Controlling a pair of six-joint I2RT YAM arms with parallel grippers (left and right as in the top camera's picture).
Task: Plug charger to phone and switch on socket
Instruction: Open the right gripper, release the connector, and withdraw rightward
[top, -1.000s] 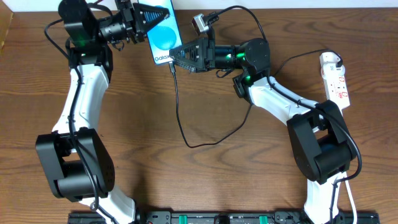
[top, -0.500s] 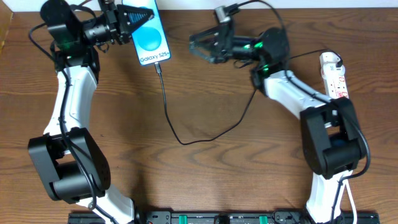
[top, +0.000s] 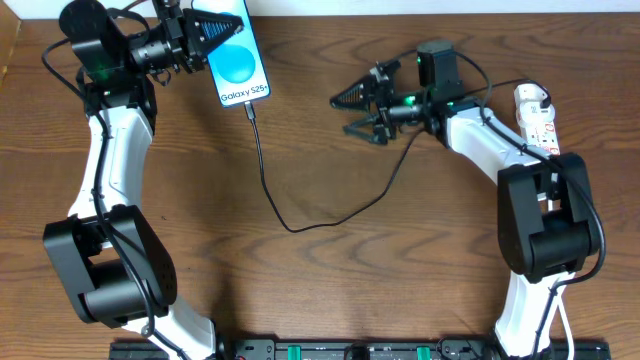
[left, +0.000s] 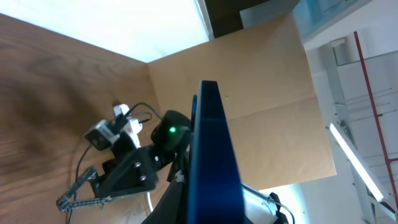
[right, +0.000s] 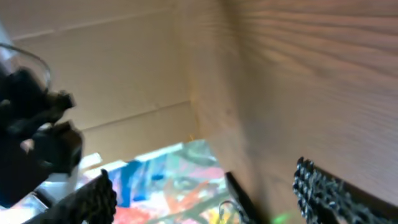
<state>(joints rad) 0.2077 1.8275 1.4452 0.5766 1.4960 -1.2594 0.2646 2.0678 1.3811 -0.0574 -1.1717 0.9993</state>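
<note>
left gripper (top: 212, 30): we clamp phone (top: 240, 68) to steady it against charger (top: 262, 170) pull
right gripper (top: 352, 113): spread, empty; socket (top: 541, 128) sits behind it

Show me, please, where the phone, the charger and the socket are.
phone (top: 238, 60): overhead view, on its blue screen.
charger (top: 263, 165): overhead view, on the thin cable below the phone.
socket (top: 538, 118): overhead view, on the strip's white body.
</note>
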